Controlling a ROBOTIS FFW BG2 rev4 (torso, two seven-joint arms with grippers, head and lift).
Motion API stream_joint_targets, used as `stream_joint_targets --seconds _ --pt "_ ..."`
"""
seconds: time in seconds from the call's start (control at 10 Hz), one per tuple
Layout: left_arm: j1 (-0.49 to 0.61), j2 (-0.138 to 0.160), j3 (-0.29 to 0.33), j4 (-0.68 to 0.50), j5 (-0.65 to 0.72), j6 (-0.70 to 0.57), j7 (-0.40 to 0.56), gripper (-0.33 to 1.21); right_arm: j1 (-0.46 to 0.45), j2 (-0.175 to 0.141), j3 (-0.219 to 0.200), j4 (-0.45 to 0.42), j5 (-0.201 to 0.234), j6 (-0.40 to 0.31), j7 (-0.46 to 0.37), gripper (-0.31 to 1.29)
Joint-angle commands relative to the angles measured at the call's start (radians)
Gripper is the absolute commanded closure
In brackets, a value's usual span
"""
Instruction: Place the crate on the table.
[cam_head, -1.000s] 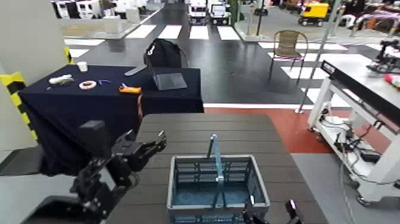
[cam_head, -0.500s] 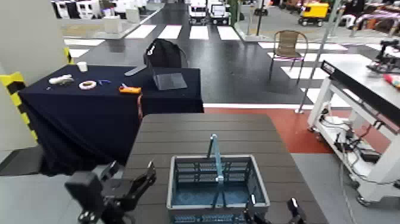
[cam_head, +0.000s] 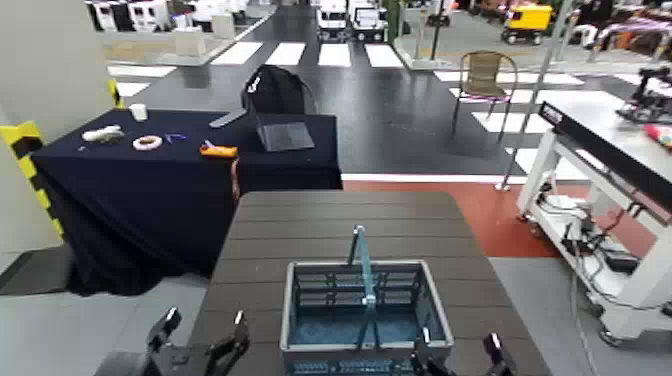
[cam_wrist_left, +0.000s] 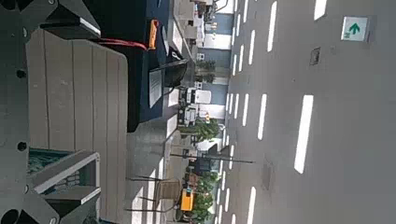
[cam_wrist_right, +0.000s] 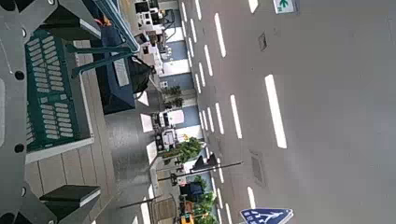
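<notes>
The blue-grey slotted crate (cam_head: 365, 312) stands upright on the dark brown plank table (cam_head: 340, 225), near its front edge, with its teal bail handle (cam_head: 362, 262) raised. My left gripper (cam_head: 203, 345) is open and empty, low at the table's front left corner, apart from the crate. My right gripper (cam_head: 457, 355) is open and empty, just in front of the crate's right front corner. The left wrist view shows the table planks (cam_wrist_left: 79, 89) and a crate corner (cam_wrist_left: 58, 173). The right wrist view shows the crate wall (cam_wrist_right: 51, 93) between the open fingers.
A table draped in navy cloth (cam_head: 190, 165) with small items stands beyond the left of the brown table. A white-framed workbench (cam_head: 600, 150) stands to the right. A chair (cam_head: 485, 75) is far back. Red and grey floor lies around.
My left arm has dropped and drawn back from beside the crate to the bottom left edge of the head view. The crate and the right gripper have stayed put.
</notes>
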Motion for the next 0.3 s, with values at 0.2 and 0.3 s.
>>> stream_joint_targets --seconds 0.2,0.3 --pt "0.013 -0.003 0.003 0.001 -0.016 -0.010 0.002 0.13 0.003 0.000 -0.002 -0.007 0.010 0.013 0.000 0.13" --pt "0.011 -0.003 0.003 0.001 -0.016 -0.010 0.002 0.13 0.003 0.002 -0.002 -0.007 0.010 0.014 0.000 0.13"
